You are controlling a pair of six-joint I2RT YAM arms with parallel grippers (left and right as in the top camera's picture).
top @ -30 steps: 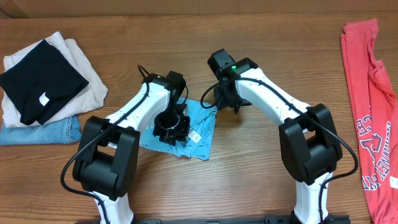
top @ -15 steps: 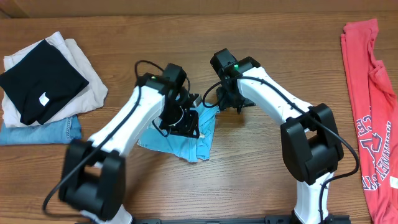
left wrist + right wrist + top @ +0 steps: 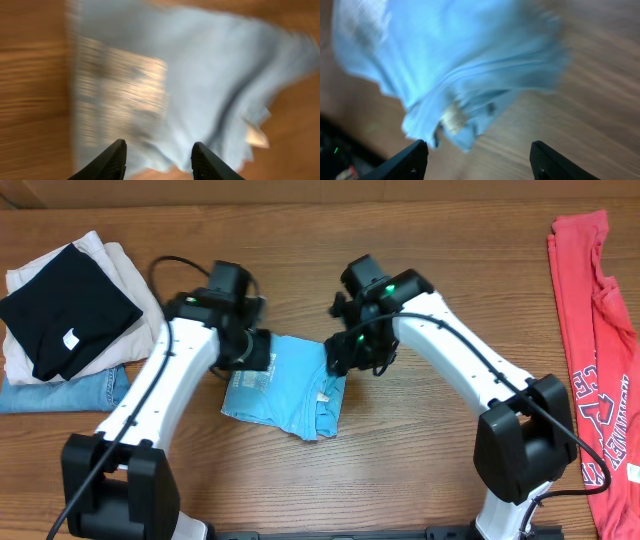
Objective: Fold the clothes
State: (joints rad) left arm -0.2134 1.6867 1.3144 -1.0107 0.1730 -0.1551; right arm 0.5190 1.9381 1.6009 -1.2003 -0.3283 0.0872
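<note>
1. The left gripper (image 3: 158, 146) has its two dark fingers apart with nothing between them. It hangs over the light blue T-shirt (image 3: 200, 75).
2. From above, this gripper sits at the upper left edge of the folded shirt. The left arm (image 3: 160, 395) rises in a long diagonal from the near side of the table (image 3: 300, 240), with a black cable looped above the wrist.
3. The right gripper (image 3: 479, 145) is also spread wide and holds nothing. The blue cloth lies just in front of its fingertips.
4. The right arm (image 3: 450, 350) bends at the elbow and reaches leftward, its wrist over the upper right edge of the shirt.
5. The light blue T-shirt lies as a small folded packet in the middle of the table, between the two grippers.
6. A small pale tag (image 3: 318, 395) shows near its right edge. The wrist views are blurred and I cannot read any writing.
7. The coral-red T-shirt (image 3: 595, 330) lies stretched along the far right edge, well apart from both arms. Its white print (image 3: 592, 415) looks like block letters, but I cannot read them.
8. At the far left, a black garment (image 3: 65, 305) with a white tag (image 3: 68, 337) rests on a cream cloth (image 3: 135, 290), with blue denim (image 3: 70, 392) under it.
</note>
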